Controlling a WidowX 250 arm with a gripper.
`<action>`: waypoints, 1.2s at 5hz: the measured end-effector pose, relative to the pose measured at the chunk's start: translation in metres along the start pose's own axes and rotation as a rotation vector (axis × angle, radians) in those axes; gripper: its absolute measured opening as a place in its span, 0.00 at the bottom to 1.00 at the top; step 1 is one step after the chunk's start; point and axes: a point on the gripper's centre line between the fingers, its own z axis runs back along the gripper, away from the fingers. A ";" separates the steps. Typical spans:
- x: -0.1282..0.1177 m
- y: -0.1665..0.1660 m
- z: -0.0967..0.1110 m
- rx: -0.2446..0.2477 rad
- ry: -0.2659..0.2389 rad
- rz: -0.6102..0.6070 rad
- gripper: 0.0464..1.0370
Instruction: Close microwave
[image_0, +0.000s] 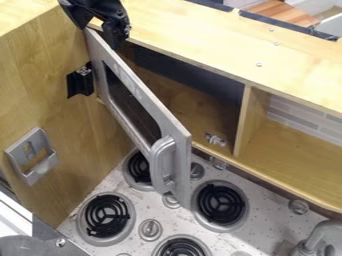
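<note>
From where I stand, the one microwave door (152, 102) hangs open, slanting from 11 o'clock past the middle toward 6, its single handle (157, 162) at the lower end. The one black gripper (115, 22) is at 11 o'clock, by the door's upper end; I can't tell whether it is open or closed. One black bracket (80, 86) sits on the wooden side wall (50, 75) at 10 o'clock, and one grey holder (32, 175) between 8 and 9. Four black burners show on the stove (133, 245): two toward 7, one at 6, one at 5. One faucet (314, 240) stands between 4 and 5.
</note>
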 end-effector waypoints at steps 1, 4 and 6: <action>-0.006 -0.004 -0.006 -0.014 0.022 -0.001 0.96; -0.060 -0.010 -0.024 -0.071 0.049 -0.182 0.96; -0.076 -0.031 -0.053 -0.100 0.062 -0.270 0.96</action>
